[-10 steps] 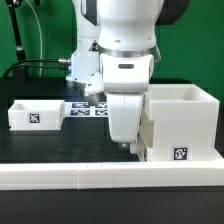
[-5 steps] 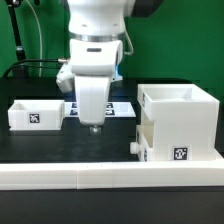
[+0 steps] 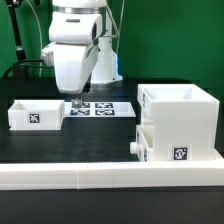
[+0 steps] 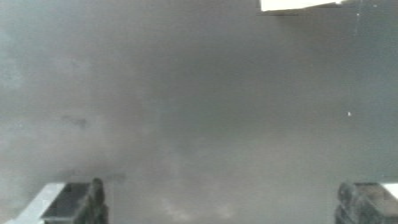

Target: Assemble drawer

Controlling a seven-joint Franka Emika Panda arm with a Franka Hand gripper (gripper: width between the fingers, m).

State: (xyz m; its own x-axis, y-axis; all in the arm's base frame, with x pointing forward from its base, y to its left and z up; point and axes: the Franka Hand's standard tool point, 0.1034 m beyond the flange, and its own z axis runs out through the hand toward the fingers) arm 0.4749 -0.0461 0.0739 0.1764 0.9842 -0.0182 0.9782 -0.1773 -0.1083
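Moving on to the second tray

Drawer casing [image 3: 182, 118] sits at the exterior view's right, one tray [image 3: 146, 138] already slotted in it. You see the gripper [image 3: 74, 101] has swung away toward the loose tray [image 3: 35, 114], fingers spread, holding nothing.

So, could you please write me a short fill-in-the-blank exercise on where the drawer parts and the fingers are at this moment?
1. In the wrist view the fingers stand ___, with nothing between them.
2. The loose tray lies at the exterior view's ___.
3. The casing stands at the exterior view's ___.
Missing words: open; left; right.
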